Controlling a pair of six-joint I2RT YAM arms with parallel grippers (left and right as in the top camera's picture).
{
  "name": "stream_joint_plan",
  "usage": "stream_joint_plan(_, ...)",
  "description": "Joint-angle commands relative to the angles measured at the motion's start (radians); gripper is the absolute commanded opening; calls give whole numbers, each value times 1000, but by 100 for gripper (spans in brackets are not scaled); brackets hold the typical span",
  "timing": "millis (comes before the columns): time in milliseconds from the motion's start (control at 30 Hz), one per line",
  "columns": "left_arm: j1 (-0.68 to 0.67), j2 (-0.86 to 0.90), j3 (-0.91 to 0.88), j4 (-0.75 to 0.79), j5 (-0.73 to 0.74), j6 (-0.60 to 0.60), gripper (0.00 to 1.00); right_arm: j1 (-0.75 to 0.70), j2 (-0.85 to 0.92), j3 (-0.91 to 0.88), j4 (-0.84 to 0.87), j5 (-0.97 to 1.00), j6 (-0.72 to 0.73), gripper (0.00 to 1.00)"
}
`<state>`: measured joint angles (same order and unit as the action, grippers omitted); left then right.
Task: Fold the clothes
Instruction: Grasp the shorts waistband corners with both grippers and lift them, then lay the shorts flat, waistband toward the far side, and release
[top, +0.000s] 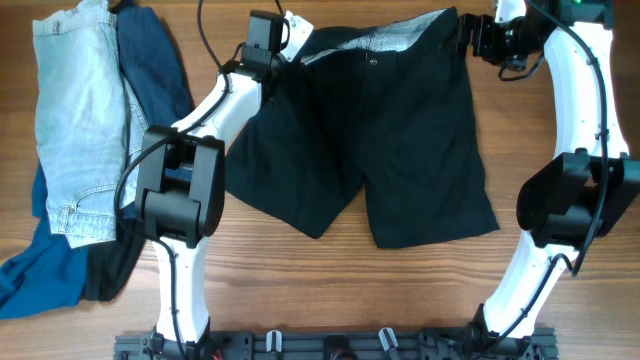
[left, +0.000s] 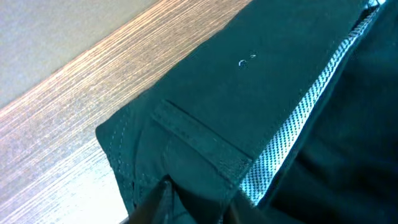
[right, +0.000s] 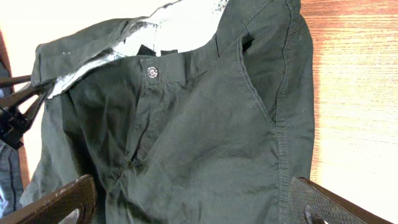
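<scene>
A pair of black shorts (top: 390, 140) lies spread on the wooden table, waistband at the far edge and legs toward me. My left gripper (top: 290, 50) is at the waistband's left corner. In the left wrist view (left: 196, 202) its fingers are closed on a bunched fold of the shorts (left: 236, 93). My right gripper (top: 462, 38) is at the waistband's right corner. In the right wrist view (right: 193, 208) its fingers are spread wide over the shorts (right: 199, 124), with the fly button in sight.
A pile of other clothes lies at the left: light denim (top: 75, 110), a dark blue garment (top: 155, 70), a blue garment (top: 35, 275) and a black piece (top: 110, 265). Bare wood (top: 560, 90) shows right of the shorts.
</scene>
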<state>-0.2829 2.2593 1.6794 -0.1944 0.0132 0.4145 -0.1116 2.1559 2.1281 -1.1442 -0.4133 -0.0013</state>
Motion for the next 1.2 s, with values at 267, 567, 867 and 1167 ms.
stream_joint_plan(267, 6, -23, 10, 514, -319, -113, 4, 4, 4, 7, -2, 9, 5, 100)
stream_joint_plan(567, -5, -89, 10, 397, -479, -200, 100, 4, 4, 7, -27, -18, 5, 100)
stream_joint_plan(867, -21, -529, 10, -459, -80, -558, 100, 6, 4, 7, -392, 210, 147, 99)
stream_joint_plan(1167, 5, -571, 10, -662, 20, -606, 100, 68, -215, 5, -450, 216, 149, 93)
